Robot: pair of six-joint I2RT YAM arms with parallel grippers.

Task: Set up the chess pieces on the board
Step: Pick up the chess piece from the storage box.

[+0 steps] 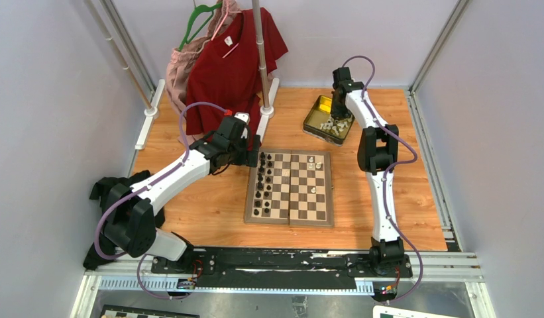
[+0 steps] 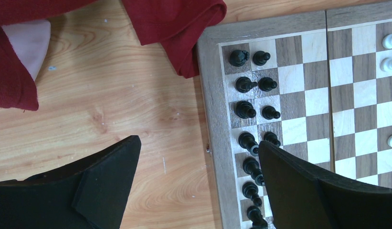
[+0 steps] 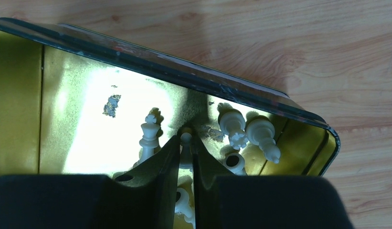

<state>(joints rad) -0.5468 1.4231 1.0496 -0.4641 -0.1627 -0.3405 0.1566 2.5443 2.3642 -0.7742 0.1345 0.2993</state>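
Stretching across the frame is a wooden table (image 1: 203,212), closed in by pale walls (image 1: 44,99) on the left, back and right. In the upper left of the overhead view a green hanger (image 1: 199,16), a pink garment (image 1: 181,66) and a red shirt (image 1: 232,66) hang beside a metal pole (image 1: 261,53). The shirt's lower edge lies on the wood and reaches the top left corner of the board (image 1: 290,187).

The left gripper (image 2: 198,140) hovers over that same corner. Its jaws are spread wide with nothing between them. In its own view one finger is over bare wood and the other over the board's left side.

The board lies flat and unfolded at the centre of the table. Black pieces (image 2: 253,86) stand in two columns along its left edge. Four white pieces (image 1: 315,162) stand on its right half, three near the top and one about midway down.

Up and to the right of the board, near it but apart, sits an open gold tin (image 1: 317,109). More white pieces lie loose on its shiny floor, most of them tipped over.

The right gripper (image 3: 185,140) reaches down into the tin. Its fingers are drawn close together with one small white piece between them. I cannot tell whether they actually pinch it.
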